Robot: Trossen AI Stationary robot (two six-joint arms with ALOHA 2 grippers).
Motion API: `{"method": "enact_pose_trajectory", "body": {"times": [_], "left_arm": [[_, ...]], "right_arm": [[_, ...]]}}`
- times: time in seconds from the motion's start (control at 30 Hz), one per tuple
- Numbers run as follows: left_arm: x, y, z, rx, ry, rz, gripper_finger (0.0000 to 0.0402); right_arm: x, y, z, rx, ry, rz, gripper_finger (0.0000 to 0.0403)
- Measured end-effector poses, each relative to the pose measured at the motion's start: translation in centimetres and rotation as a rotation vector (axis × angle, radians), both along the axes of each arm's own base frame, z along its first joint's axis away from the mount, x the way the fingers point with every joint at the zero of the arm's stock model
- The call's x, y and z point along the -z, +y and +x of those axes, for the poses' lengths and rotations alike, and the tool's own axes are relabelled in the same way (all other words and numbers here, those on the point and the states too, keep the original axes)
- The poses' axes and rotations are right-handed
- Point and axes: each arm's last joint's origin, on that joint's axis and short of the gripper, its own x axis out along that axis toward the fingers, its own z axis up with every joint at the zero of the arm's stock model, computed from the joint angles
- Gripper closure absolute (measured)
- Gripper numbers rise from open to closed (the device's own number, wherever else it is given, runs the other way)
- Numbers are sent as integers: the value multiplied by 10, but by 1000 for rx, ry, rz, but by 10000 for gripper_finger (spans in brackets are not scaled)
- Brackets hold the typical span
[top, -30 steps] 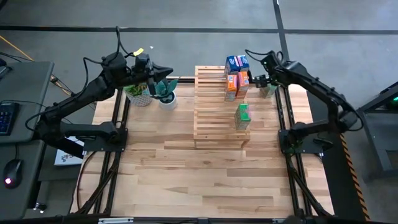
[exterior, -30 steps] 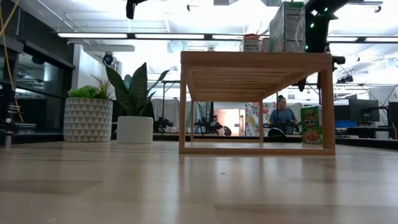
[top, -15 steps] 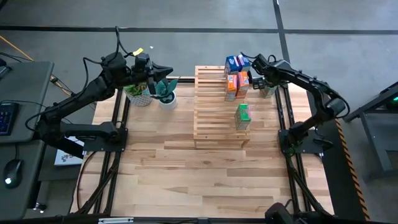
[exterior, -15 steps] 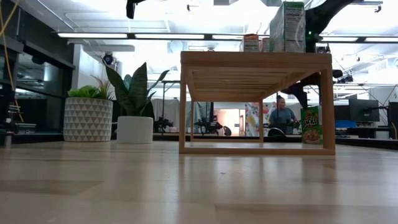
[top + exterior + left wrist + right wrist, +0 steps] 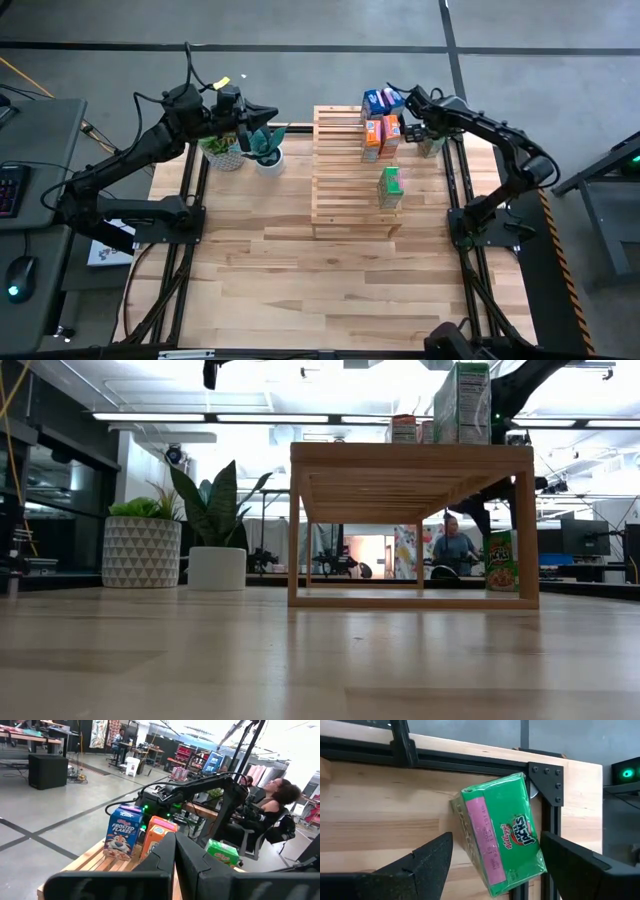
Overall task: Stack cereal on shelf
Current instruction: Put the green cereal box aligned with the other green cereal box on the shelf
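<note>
The pale slatted shelf (image 5: 355, 170) stands mid-table. On top of it are two blue cereal boxes (image 5: 380, 100), two orange boxes (image 5: 378, 137) and a green box (image 5: 390, 187). Another green box (image 5: 502, 835) stands on the table by its far right corner (image 5: 430, 144), beside the shelf's right leg (image 5: 500, 560). My right gripper (image 5: 496, 839) hangs open above this box, one finger on either side, touching nothing. My left gripper (image 5: 175, 840) is shut and empty, held high over the potted plants (image 5: 262, 118), facing the shelf.
Two potted plants (image 5: 245, 150) stand at the table's far left, left of the shelf. A black frame rail and corner bracket (image 5: 545, 772) run close behind the green box. People sit in the room beyond (image 5: 280, 795). Bare tabletop (image 5: 330, 290) lies on the near side.
My right arm has swung its forearm round, and its gripper has come down lower behind the shelf's right leg, toward the green box on the table. The boxes and the left arm have kept still.
</note>
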Motion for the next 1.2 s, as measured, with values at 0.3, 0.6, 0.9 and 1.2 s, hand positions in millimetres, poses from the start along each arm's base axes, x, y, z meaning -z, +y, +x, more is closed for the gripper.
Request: {"method": "enact_pose_trajectory", "body": {"times": [0.3,0.6,0.9,1.2], "left_arm": [[0,0,0,0,0,0,402],[0,0,0,0,0,0,401],[0,0,0,0,-4,-17,401],[0,0,0,0,-7,-25,401]], "right_arm": [[-11,4,-2,-2,-53,-37,109],[-26,9,-7,34,-91,-119,109],[-23,1,-5,136,-101,-197,109],[-16,-4,-3,194,-99,-189,109]]}}
